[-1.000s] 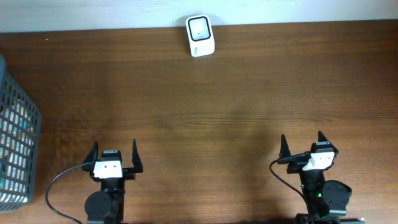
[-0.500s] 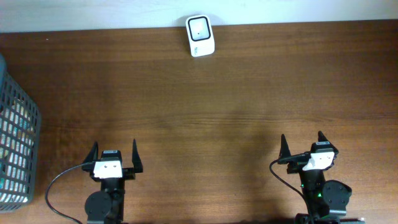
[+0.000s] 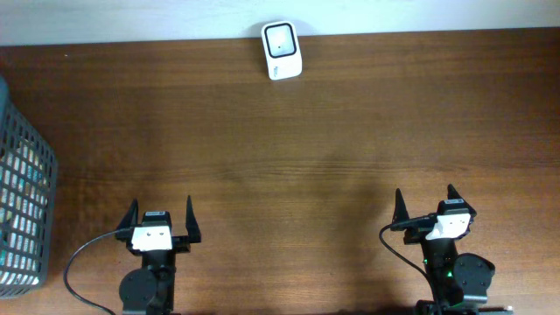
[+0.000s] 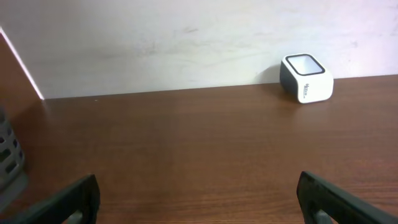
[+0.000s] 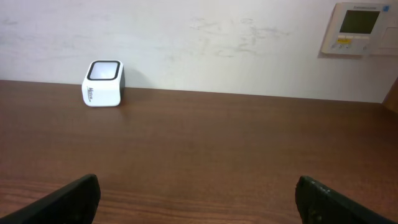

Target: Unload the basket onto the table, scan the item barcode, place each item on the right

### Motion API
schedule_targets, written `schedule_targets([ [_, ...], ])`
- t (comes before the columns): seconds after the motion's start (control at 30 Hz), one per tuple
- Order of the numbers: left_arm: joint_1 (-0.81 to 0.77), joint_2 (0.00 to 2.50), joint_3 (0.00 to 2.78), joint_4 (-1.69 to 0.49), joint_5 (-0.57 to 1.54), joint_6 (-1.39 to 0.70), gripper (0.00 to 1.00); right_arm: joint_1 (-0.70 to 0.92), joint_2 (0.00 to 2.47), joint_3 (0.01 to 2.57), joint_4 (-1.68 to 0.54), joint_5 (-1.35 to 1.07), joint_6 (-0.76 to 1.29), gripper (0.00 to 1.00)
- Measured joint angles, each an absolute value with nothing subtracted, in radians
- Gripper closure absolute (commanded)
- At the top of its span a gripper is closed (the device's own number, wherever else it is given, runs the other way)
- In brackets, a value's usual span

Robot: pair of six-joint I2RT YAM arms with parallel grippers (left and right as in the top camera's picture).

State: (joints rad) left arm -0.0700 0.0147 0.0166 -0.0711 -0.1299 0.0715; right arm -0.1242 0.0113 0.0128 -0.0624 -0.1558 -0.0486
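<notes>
As nothing is held, the left hand [image 3: 161, 203] and right hand [image 3: 424, 191] are parked wide open; the barcode scanner [image 3: 282, 50] is set window-up by the far wall, and the item is presumed stored in the mesh basket [image 3: 35, 162] at the tabletop's [image 3: 306, 149] left.

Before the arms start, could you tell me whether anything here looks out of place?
Nothing stands out: scanner upright at the far edge, basket at the left, left gripper and right gripper open and empty.
</notes>
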Motion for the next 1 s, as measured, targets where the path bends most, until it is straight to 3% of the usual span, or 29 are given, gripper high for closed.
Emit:
schedule_targets([
  [0.47,-0.07,0.033,0.043,0.162,-0.15,0.172,0.01,-0.124,0.011,0.013,-0.062,-0.156,-0.049,0.01],
  [0.67,-0.07,0.361,0.393,0.14,-0.13,0.239,0.01,-0.124,0.012,0.013,-0.062,-0.156,-0.049,0.01],
  [0.93,-0.07,0.932,1.139,-0.395,-0.001,0.292,0.01,-0.124,0.012,0.013,-0.06,-0.155,-0.048,0.01],
  [1.0,-0.06,1.141,1.478,-0.699,0.083,0.297,0.01,-0.124,0.012,0.013,-0.062,-0.156,-0.048,0.01],
])
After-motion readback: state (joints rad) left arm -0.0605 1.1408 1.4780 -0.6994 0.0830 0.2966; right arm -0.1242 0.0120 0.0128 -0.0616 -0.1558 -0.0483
